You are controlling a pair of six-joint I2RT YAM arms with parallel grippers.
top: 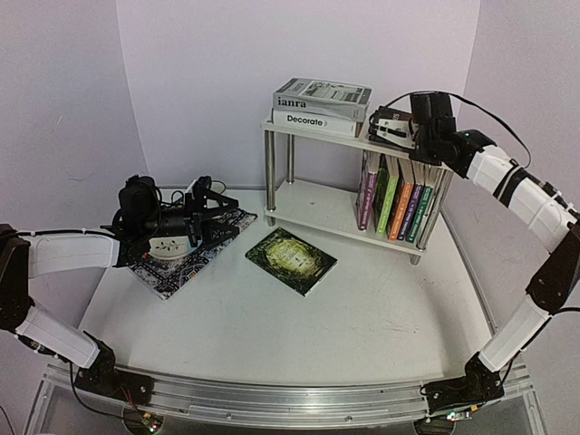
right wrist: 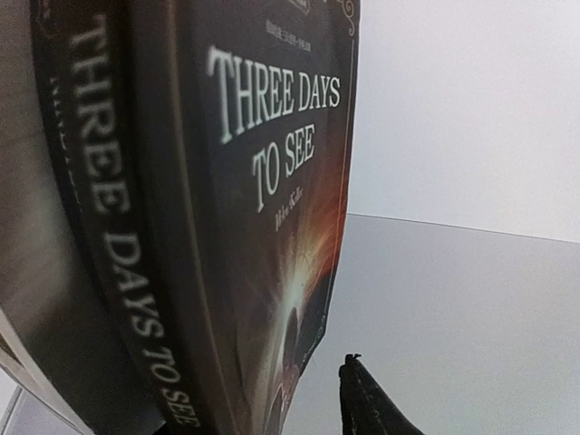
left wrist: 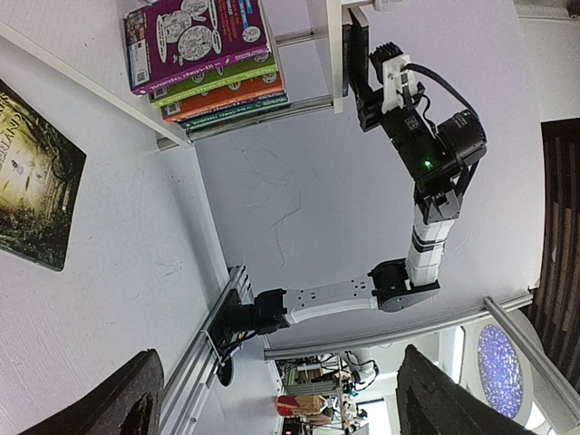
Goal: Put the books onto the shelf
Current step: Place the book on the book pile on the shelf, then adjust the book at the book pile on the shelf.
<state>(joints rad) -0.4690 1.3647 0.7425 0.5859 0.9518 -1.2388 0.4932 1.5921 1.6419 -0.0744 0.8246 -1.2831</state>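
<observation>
The shelf point(top: 304, 201) stands at the back of the table. Several colourful books point(top: 399, 204) stand upright on the right of its lower board, and they also show in the left wrist view point(left wrist: 208, 54). Two large books point(top: 322, 104) lie stacked on the top board. My right gripper point(top: 388, 127) is at the top board's right end. It is open around a dark book titled "Three Days to See" point(right wrist: 263, 181), and one finger point(right wrist: 362, 403) stands clear of the cover. A dark green book point(top: 292, 260) lies flat mid-table. My left gripper point(top: 216, 201) hovers open and empty at far left.
A black-and-white patterned placemat point(top: 168, 276) lies under my left gripper. The green book point(left wrist: 32, 181) lies between the placemat and the shelf. The shelf's chrome legs point(top: 270, 177) stand at its corners. The aluminium rail point(top: 272, 399) runs along the near edge.
</observation>
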